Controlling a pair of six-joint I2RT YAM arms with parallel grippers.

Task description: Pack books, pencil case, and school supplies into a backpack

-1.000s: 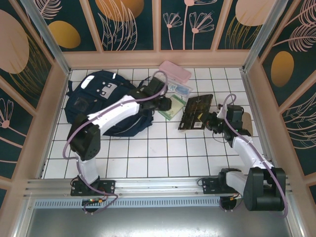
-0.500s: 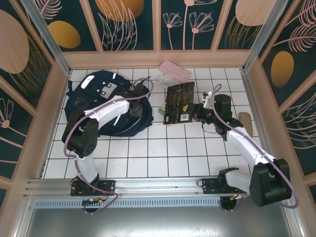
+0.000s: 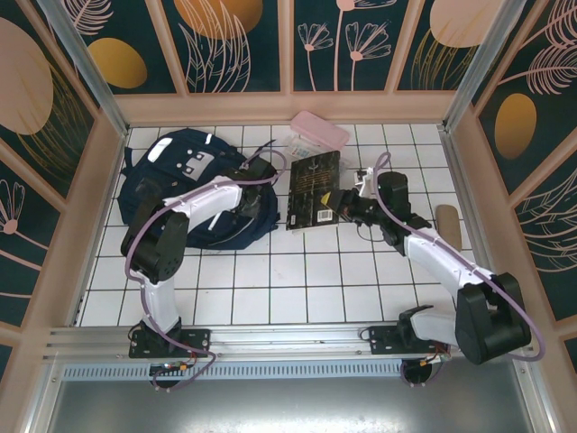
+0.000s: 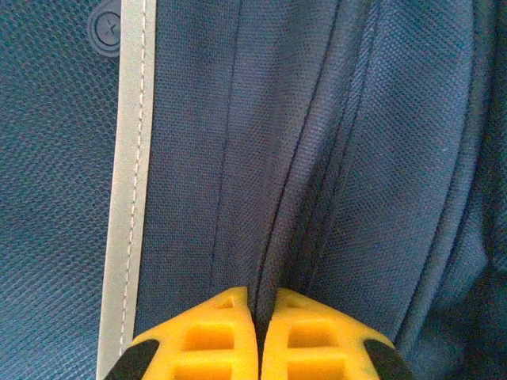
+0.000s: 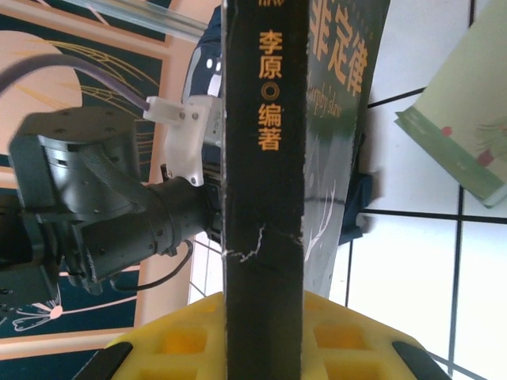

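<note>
The navy backpack [image 3: 185, 180] lies at the left of the tiled table. My left gripper [image 3: 260, 185] is at its right edge, and its yellow fingers [image 4: 214, 336] are shut on a raised ridge of the backpack's fabric [image 4: 317, 158] beside a pale grey stripe [image 4: 127, 182]. My right gripper [image 3: 340, 209] is shut on a dark brown book [image 3: 315, 188] with a gold pattern, held up just right of the backpack. In the right wrist view the book's spine [image 5: 265, 142] stands between my yellow fingers [image 5: 348, 340]. The pale pink pencil case [image 3: 320, 131] lies at the back.
A pale green book [image 5: 467, 127] lies flat on the tiles under the held book. A clear packet [image 3: 296, 144] sits by the pencil case. A tan roll [image 3: 448, 225] rests near the right wall. My left arm's wrist [image 5: 103, 214] is close beyond the held book.
My right arm has carried the dark brown book left, towards the backpack. My left gripper has moved back from the middle to the backpack's right edge and shut on its fabric.
</note>
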